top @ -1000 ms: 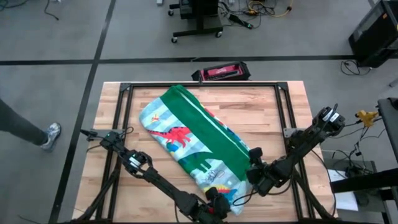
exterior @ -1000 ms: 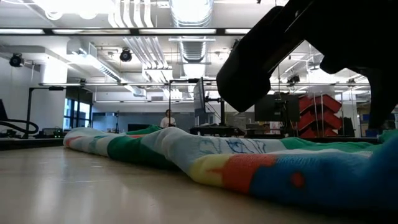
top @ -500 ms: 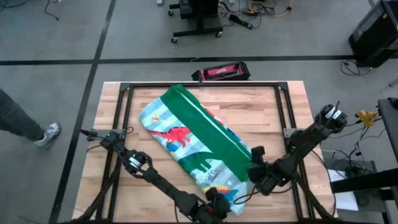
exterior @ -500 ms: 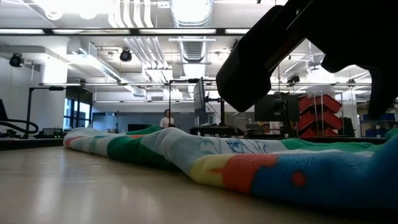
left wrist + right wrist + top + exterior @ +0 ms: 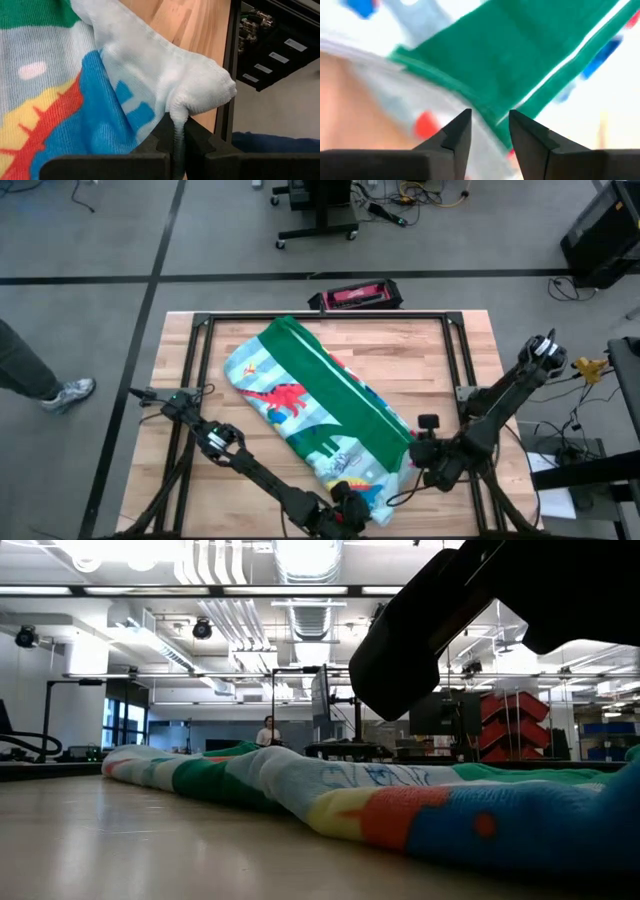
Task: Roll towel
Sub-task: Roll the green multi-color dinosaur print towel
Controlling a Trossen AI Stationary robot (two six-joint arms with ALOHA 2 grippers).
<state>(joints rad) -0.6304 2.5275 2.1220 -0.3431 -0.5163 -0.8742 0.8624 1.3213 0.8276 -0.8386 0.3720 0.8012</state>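
While the towel lies folded lengthwise in a long slanted band across the wooden table, its green border turned up along one side, the left gripper sits at the near end of that band with its jaws pinched tight on a corner of the cloth; the left wrist view shows the white edge of the towel squeezed between the two dark fingers. The right gripper hovers just beside the towel's near right edge, and its wrist view shows its fingers a little apart with the green border in front of them and nothing clamped between them. This looks like the gripping step before the roll begins: one near corner is secured, the other is not yet. The next move probably calls for the right gripper to close on the edge opposite the left one, so both ends can be turned over together and the roll starts straight rather than skewed.
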